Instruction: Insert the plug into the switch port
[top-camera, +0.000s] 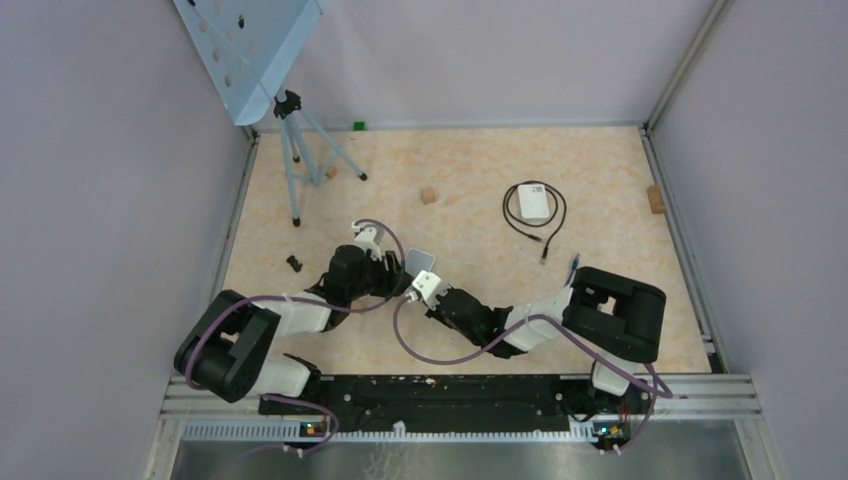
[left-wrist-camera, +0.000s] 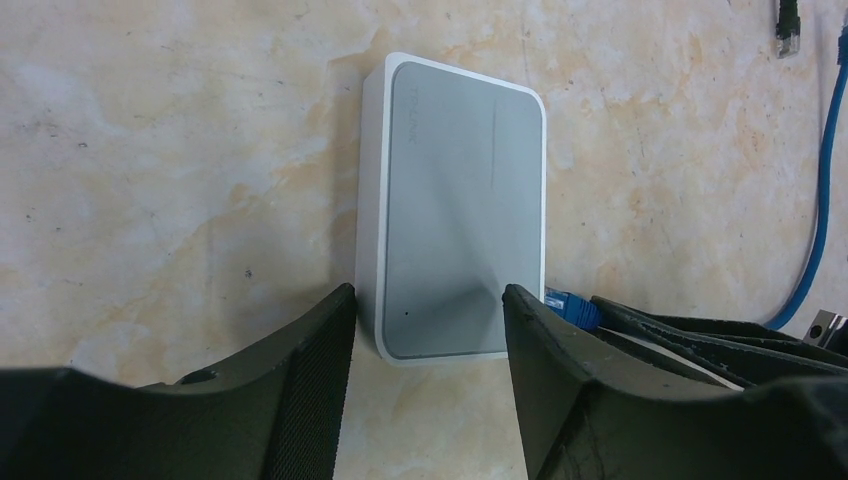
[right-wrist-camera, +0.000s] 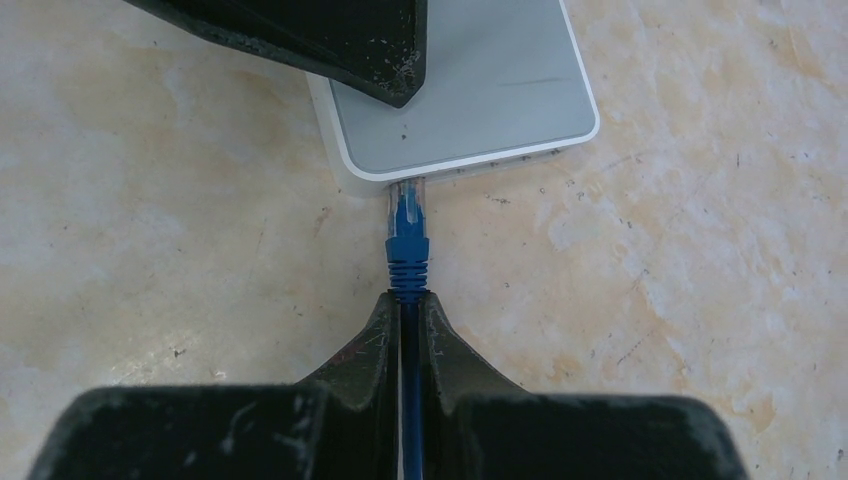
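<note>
The grey-and-white switch (left-wrist-camera: 455, 200) lies flat on the table, and also shows in the top view (top-camera: 422, 260) and the right wrist view (right-wrist-camera: 480, 80). My left gripper (left-wrist-camera: 428, 298) is open at the switch's near end. One finger is beside its left side and the other lies over its top right. My right gripper (right-wrist-camera: 408, 300) is shut on the blue cable just behind the blue plug (right-wrist-camera: 408, 225). The plug's clear tip is at the switch's port edge, partly inside. The plug also shows in the left wrist view (left-wrist-camera: 570, 303).
A second white box with a coiled black cable (top-camera: 533, 203) lies at the back right. Small wooden blocks (top-camera: 428, 195) (top-camera: 655, 198) lie on the table. A tripod (top-camera: 295, 160) holding a blue perforated board stands at the back left. The blue cable (left-wrist-camera: 825, 180) trails to the right.
</note>
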